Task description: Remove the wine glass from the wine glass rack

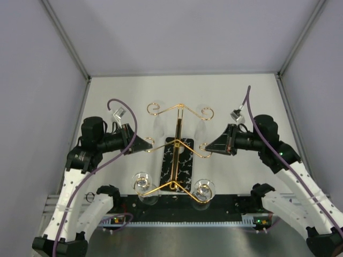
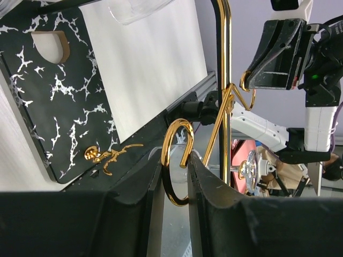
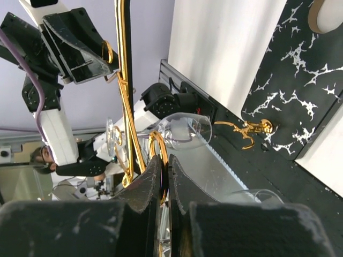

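The wine glass rack (image 1: 177, 140) is a gold wire stand on a black white-veined base (image 1: 185, 160) at the table's middle. Two clear wine glasses hang upside down from its near arms, one at the left (image 1: 143, 186) and one at the right (image 1: 203, 189). My left gripper (image 1: 148, 144) is shut across the gold scroll end (image 2: 177, 160) of the rack's middle left arm. My right gripper (image 1: 208, 145) is shut on the scroll end (image 3: 156, 143) of the middle right arm. A hanging glass bowl (image 3: 186, 131) shows just beyond the right fingers (image 3: 179, 171).
The rack's far arms end in scrolls (image 1: 155, 110) near the back; faint glass shapes may hang there. A black strip (image 1: 187, 206) runs along the near table edge between the arm bases. Grey walls close in the left, right and back.
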Action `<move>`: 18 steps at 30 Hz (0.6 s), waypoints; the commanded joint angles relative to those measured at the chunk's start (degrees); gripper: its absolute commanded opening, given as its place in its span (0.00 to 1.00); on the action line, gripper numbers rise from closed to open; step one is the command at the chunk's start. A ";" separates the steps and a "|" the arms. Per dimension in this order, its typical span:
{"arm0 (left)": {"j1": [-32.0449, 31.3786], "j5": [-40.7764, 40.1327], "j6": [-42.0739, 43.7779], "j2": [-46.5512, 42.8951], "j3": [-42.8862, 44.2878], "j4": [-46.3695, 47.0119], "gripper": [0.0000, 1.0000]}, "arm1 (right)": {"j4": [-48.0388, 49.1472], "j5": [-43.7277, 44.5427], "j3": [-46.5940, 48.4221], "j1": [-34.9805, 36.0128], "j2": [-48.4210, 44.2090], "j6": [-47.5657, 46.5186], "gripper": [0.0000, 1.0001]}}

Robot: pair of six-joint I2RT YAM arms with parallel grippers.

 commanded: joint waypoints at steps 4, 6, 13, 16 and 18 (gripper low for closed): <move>0.05 -2.58 3.27 1.55 5.75 6.68 0.00 | 4.00 -0.48 7.43 0.76 2.89 -4.54 0.00; -0.04 -2.31 3.01 1.90 5.93 7.20 0.00 | 3.91 -0.31 8.05 0.85 3.59 -4.71 0.00; -0.04 -2.58 2.48 4.18 8.21 8.61 0.00 | 3.21 0.75 12.18 0.76 7.02 -6.12 0.00; -0.04 -2.84 2.74 5.41 9.26 8.61 0.00 | 2.95 0.75 13.76 0.76 8.52 -6.56 0.00; -0.04 -2.84 2.83 6.20 9.88 8.87 0.00 | 2.95 1.01 14.73 0.68 9.39 -6.82 0.00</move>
